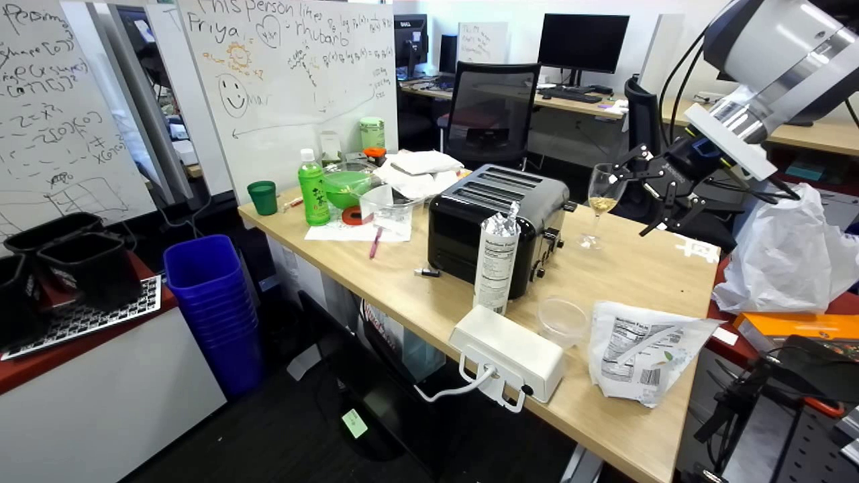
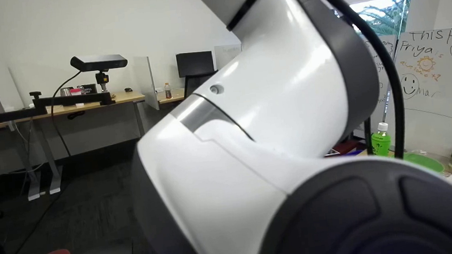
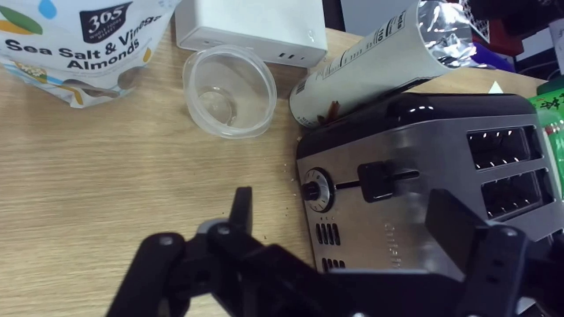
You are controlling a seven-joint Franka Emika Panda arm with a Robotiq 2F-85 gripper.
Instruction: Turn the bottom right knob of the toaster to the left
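Your gripper (image 3: 341, 193), spread, fronts the wrist view, leaving just the left knob (image 3: 318, 190) in sight. In an exterior view, the toaster (image 1: 493, 201) faces the right edge of the table (image 1: 624, 261): enter from there, clear of the wineglass (image 1: 602, 194), and twist the right knob (image 1: 561, 243) leftward.

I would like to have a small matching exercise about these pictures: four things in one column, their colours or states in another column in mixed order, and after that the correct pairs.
Things
1. toaster
2. gripper
3. wine glass
4. bins

Colours or states
A. partly filled with something pale yellow
B. black and silver, slotted on top
C. blue, stacked together
D. wide open

Pairs: 1-B; 2-D; 3-A; 4-C
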